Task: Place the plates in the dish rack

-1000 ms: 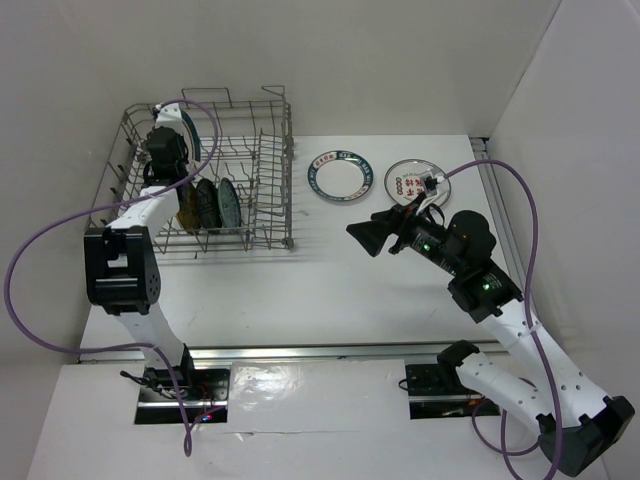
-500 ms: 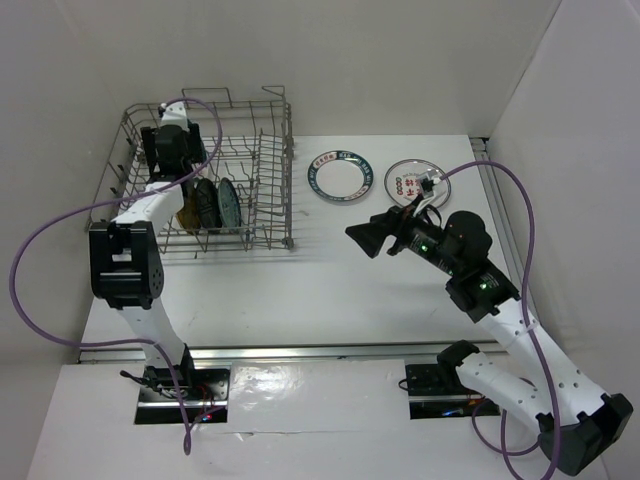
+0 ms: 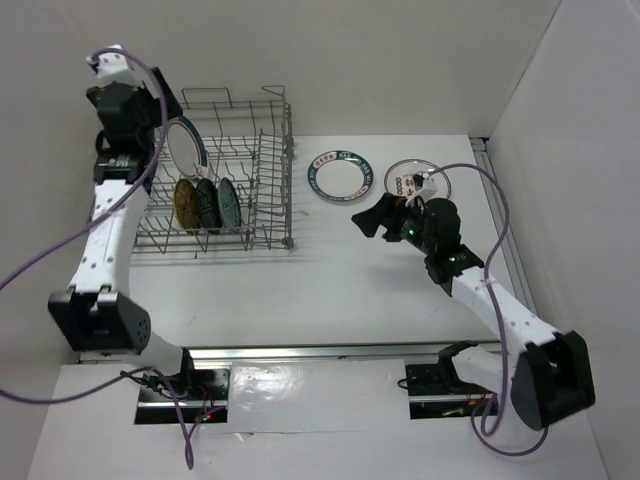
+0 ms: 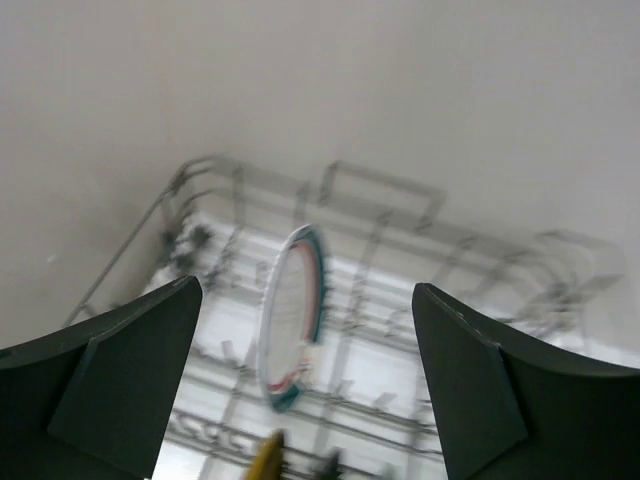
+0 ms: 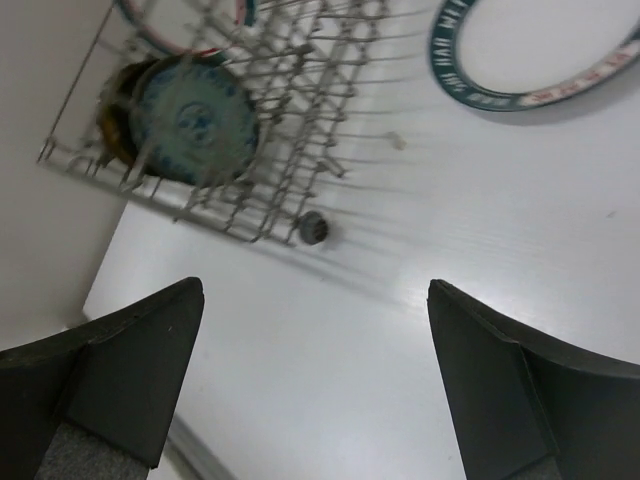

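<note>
The dish rack (image 3: pixel 276 180) stands at the table's 10 o'clock, and four plates stand on edge inside it. The white plate with the green rim (image 3: pixel 186 146) is upright in the far-left part. Nearer the arms a row runs from 9 toward 3 o'clock: yellow plate (image 3: pixel 184 203), black plate (image 3: pixel 205 203), teal plate (image 3: pixel 228 200). Two more plates lie flat on the table (image 3: pixel 300 290) at the rack's 3 o'clock. A second green-rimmed plate (image 3: pixel 338 176) is near the rack, and the white plate with red marks (image 3: pixel 402 178) lies further toward 3, partly covered by the right arm and its purple cable (image 3: pixel 468 166).

The left gripper (image 4: pixel 305 285) is raised above the rack's far-left corner, at about 11 o'clock. Its fingers are spread wide and grasp nothing, and its blurred wrist view looks down on the upright white plate well below. The right gripper (image 5: pixel 315 285) hangs over the table at about 2 o'clock, just at 6 of the two flat plates. It is also spread wide with nothing held.
</note>
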Action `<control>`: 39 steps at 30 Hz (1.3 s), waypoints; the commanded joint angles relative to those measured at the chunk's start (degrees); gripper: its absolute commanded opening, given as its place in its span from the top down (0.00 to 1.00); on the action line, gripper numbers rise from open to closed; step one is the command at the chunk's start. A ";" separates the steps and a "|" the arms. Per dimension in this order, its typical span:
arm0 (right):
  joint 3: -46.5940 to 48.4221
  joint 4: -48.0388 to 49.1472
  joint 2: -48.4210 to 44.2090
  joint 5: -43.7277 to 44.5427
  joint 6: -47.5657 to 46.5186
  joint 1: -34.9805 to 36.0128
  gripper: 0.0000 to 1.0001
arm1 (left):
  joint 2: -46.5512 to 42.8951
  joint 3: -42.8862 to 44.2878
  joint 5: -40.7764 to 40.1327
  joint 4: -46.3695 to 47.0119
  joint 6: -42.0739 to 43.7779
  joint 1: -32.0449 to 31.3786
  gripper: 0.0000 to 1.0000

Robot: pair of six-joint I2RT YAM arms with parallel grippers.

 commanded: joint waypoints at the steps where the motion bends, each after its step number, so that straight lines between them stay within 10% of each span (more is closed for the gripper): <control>1: -5.18 15.75 6.72 -3.94 6.05 -3.97 0.00 | -8.77 1.61 14.02 -8.10 -9.87 0.75 0.00; 13: -12.67 40.40 26.15 17.05 16.51 3.15 0.03 | -38.12 -24.85 27.49 -4.94 -15.77 -7.59 0.00; 25: -4.86 53.06 48.63 27.44 21.18 2.63 0.05 | -42.62 -31.45 33.82 -1.69 -16.47 -7.16 0.00; 39: 22.55 27.51 64.22 37.80 33.65 2.10 0.14 | -44.47 -31.27 32.32 -5.03 -14.54 -7.68 0.00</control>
